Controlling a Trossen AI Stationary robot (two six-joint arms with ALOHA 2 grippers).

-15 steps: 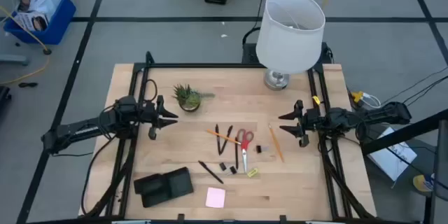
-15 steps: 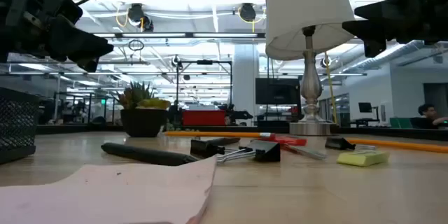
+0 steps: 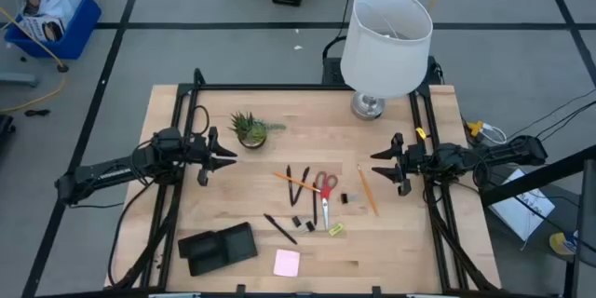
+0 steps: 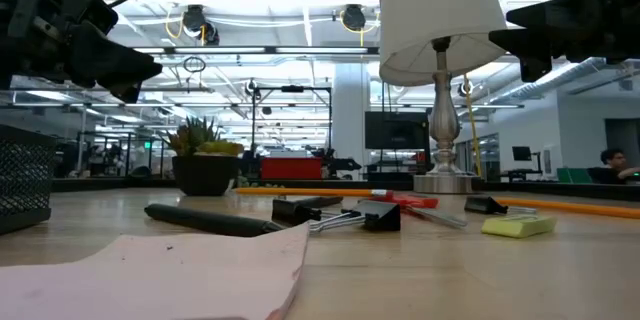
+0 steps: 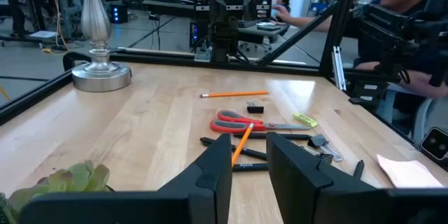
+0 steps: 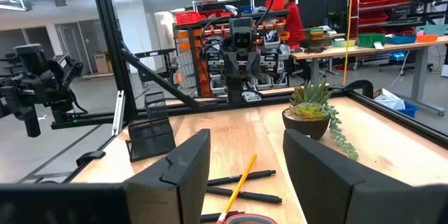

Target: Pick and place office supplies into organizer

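1. The landmark is the pair of red-handled scissors [image 3: 324,196], lying flat near the middle of the light wooden table [image 3: 410,242], its blades pointing toward the table's front edge.
2. An orange pencil [image 3: 295,182] and three thin black pens [image 3: 304,181] lie just to the left of the scissors; another orange pencil [image 3: 368,190] lies a little to their right.
3. A small yellow-green block [image 3: 335,229] lies just in front of the scissors, near the blade tips.
4. Tiny black clips [image 3: 298,221] sit close around the scissors, to the front-left and to the right.
5. A further black pen [image 3: 279,228] lies to the front-left of the scissors.
6. The pink square sticky-note pad [image 3: 287,262] lies in front of the scissors, near the table's front edge.
7. The flat black rectangular plastic organizer tray [image 3: 217,247] sits well to the front-left of the scissors, just left of the pink pad.
8. The left gripper [image 3: 226,155] hovers well left of the scissors, its fingers slightly apart and holding nothing.
9. The right gripper [image 3: 376,167] hovers right of the scissors, its fingers spread and holding nothing.
10. A small potted green plant [image 3: 250,130] stands behind and left of the scissors; a white-shaded lamp [image 3: 386,28] stands behind and right of them.
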